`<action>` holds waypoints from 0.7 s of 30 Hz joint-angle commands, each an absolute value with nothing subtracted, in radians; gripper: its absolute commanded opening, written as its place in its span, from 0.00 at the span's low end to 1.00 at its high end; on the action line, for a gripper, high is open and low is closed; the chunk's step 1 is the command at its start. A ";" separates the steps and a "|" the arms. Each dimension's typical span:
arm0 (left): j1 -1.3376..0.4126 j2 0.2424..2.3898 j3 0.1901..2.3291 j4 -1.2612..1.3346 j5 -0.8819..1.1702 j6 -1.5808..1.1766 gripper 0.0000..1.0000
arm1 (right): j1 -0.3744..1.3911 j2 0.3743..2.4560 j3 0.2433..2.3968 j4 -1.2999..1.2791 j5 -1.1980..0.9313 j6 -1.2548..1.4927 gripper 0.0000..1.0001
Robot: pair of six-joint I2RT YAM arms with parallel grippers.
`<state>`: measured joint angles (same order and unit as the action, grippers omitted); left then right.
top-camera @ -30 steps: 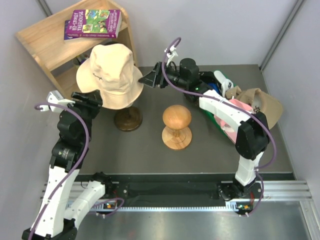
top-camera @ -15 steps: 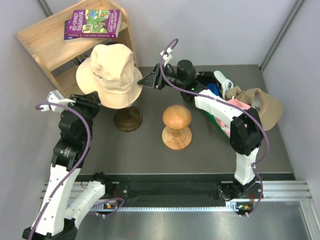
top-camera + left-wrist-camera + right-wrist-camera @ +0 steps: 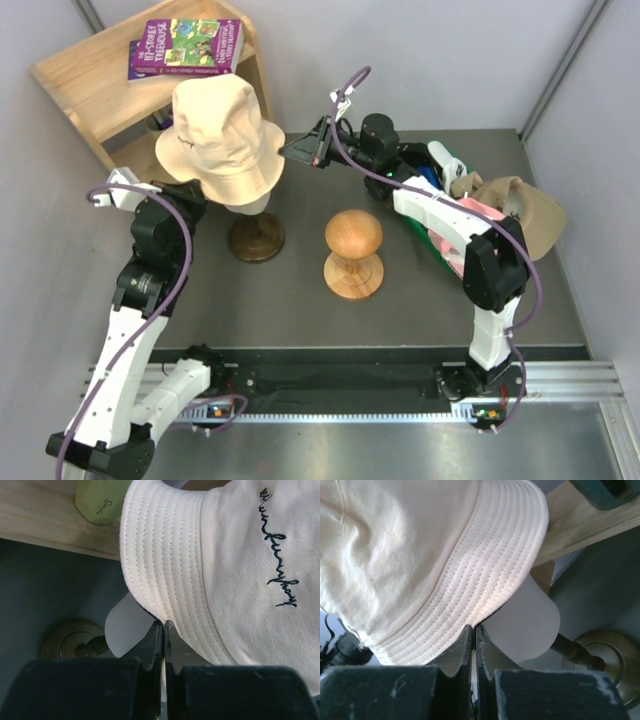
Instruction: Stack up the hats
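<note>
A pale peach hat (image 3: 220, 140) with dark script on its side (image 3: 240, 555) (image 3: 420, 555) sits raised over the cream head form (image 3: 247, 208). My left gripper (image 3: 192, 196) (image 3: 163, 625) is shut on the hat's left brim edge. At the opposite brim edge my right gripper (image 3: 287, 151) (image 3: 473, 627) is likewise shut. More hats lie piled at the right: a tan one (image 3: 522, 208), a pink one (image 3: 470, 215), a blue one (image 3: 428, 180) and a white one (image 3: 446, 160). The hat hides most of the head form from above.
The head form stands on a thin post with a round brass base (image 3: 256, 238). A mushroom-shaped wooden stand (image 3: 353, 250) is in the middle of the table. A wooden shelf (image 3: 95, 85) with a purple book (image 3: 188, 45) is at the back left.
Both grippers have shut on the peach hat's brim. The hat has risen and shifted back, uncovering the lower head form. The left arm moved slightly.
</note>
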<state>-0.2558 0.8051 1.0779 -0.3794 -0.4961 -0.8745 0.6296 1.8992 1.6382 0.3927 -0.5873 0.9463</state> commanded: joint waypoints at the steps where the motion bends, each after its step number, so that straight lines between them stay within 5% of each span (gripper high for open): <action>1: -0.252 0.808 1.121 -0.379 -0.541 -0.949 0.00 | 0.627 1.836 1.782 0.321 -0.516 0.963 0.00; 11: -0.250 0.836 1.174 -0.524 -0.580 -1.083 0.00 | 0.629 1.871 1.985 -0.058 -0.396 0.999 0.00; 21: -0.244 0.835 1.129 -0.571 -0.492 -1.132 0.00 | 0.634 1.841 1.916 -0.163 -0.353 0.956 0.00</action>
